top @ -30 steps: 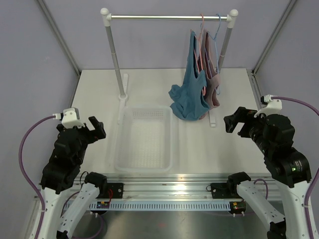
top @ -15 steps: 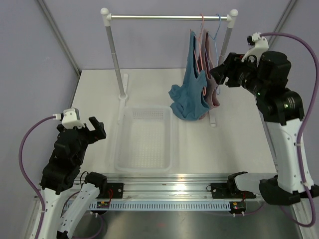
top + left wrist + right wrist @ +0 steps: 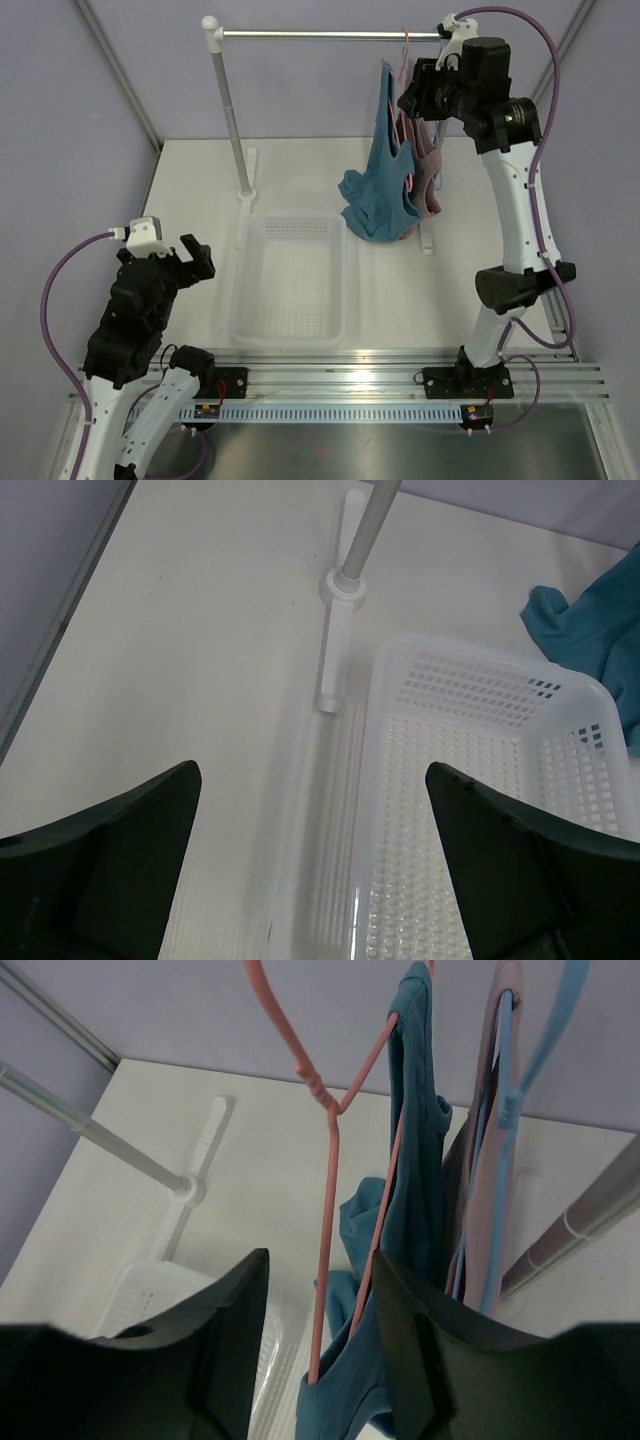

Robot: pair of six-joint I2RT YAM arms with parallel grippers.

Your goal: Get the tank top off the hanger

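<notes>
The teal tank top [image 3: 378, 190] hangs from the salmon-pink hanger [image 3: 405, 48], whose hook is on the rail. My right gripper [image 3: 407, 100] is raised to just below the hook. In the right wrist view one sloping arm and the bottom bar of the hanger [image 3: 325, 1190] run down between the jaws of my right gripper [image 3: 320, 1260]. The jaws stand part-way apart. A gap shows beside that arm, and the teal tank top [image 3: 415, 1160] lies close to the right finger. My left gripper [image 3: 195, 258] [image 3: 312, 770] hovers low at the left, wide open and empty.
A dusty-pink tank top [image 3: 428, 175] on a light-blue hanger [image 3: 505, 1090] hangs just right of the teal one. The rail [image 3: 330, 35] rests on two posts; the right post [image 3: 580, 1225] is near my right gripper. A white basket [image 3: 290, 280] [image 3: 480, 740] sits mid-table.
My right arm has swung up from low on the right to the rail, and its jaws have narrowed around the pink hanger. The left arm has not moved.
</notes>
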